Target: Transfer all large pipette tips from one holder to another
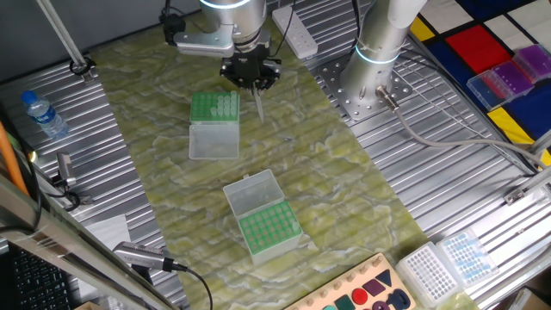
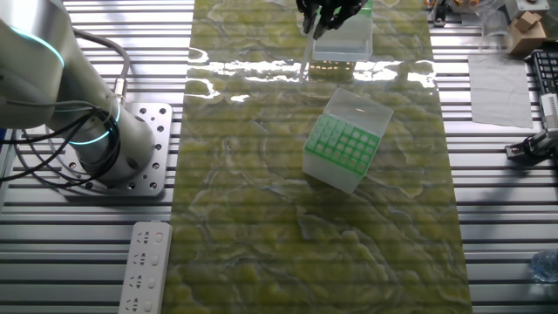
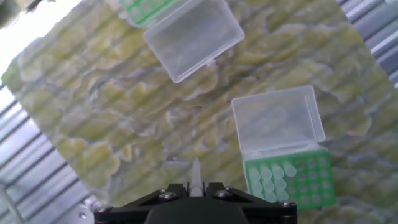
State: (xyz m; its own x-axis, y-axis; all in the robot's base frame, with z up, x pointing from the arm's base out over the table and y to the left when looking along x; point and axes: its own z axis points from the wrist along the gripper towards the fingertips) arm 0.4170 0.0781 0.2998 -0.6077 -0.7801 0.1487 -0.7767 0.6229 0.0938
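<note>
the jaws are closed on a single large pipette tip point(image 3: 196, 177), gripped at its wide end so the narrow point sticks out ahead of the gripper point(image 1: 256, 84), presumably so it can drop straight into a hole. in one fixed view the tip point(image 1: 259, 105) hangs below the fingers, slightly tilted, in the air just beside the far holder point(image 1: 213, 108) and clear of the mat.

that far holder has a green rack with pale tips standing in part of it, and its clear lid point(image 1: 213, 140) is folded back, leaving the rack open from above. the near holder point(image 1: 269, 229) sits well apart, its lid point(image 1: 253, 194) also laid back; its green rack looks mostly bare, though small detail is hard to read.

the hand view shows several whitish tips point(image 3: 272, 179) clustered at one side of a rack

my reading: the tip is mid-carry between holders, with many transfers left
</note>
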